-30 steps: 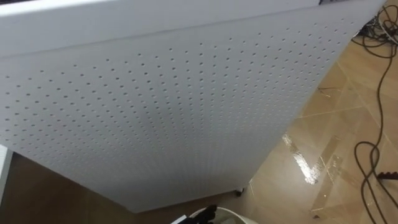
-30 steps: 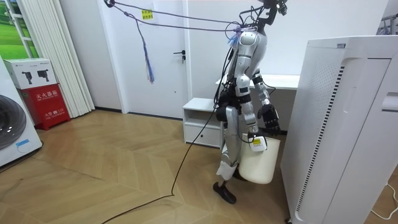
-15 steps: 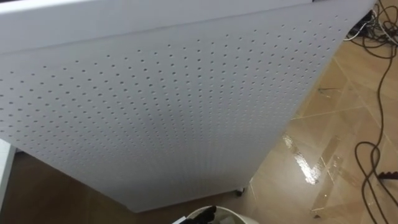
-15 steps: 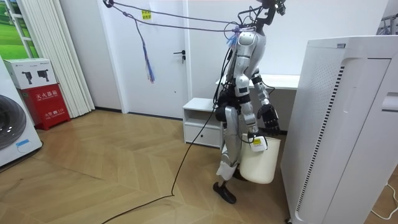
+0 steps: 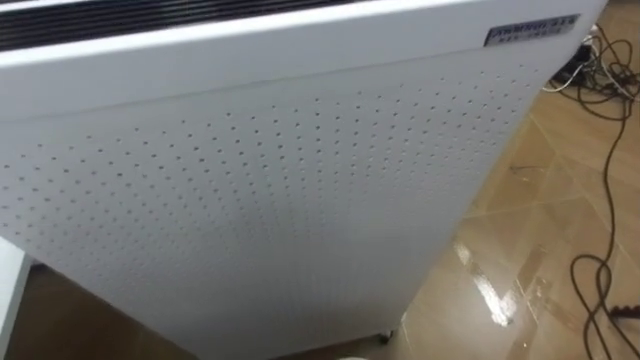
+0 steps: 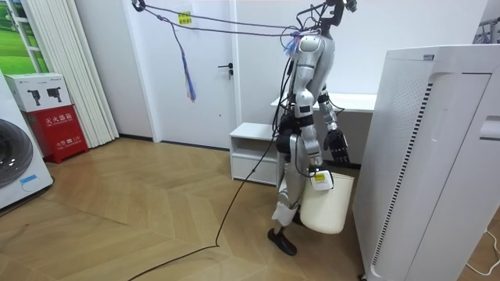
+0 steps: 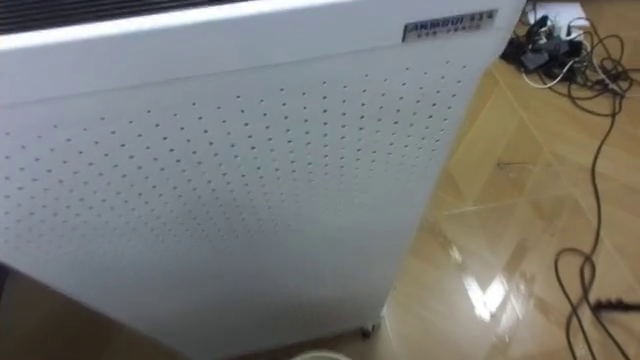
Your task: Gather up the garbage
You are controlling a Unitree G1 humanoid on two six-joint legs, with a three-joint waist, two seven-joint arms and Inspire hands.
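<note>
White waste bin (image 6: pixel 324 207) in tow at the right hand (image 6: pixel 317 175), grip impossible to tell, straightening up close before the perforated air purifier (image 5: pixel 260 200), gaze lifting, still searching.

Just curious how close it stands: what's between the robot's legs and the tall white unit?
A white bin hangs there, close to the tall white unit; the room view shows it.

A tall white perforated appliance (image 5: pixel 300 200) stands on a glossy wooden floor (image 5: pixel 540 250), dark cables (image 5: pixel 600 75) trailing beside it. Elsewhere, a low white cabinet (image 6: pixel 254 148) sits near a closed door (image 6: pixel 211 70); a washing machine (image 6: pixel 16 168) and a red box (image 6: pixel 62 133) stand at the room view's left.
</note>
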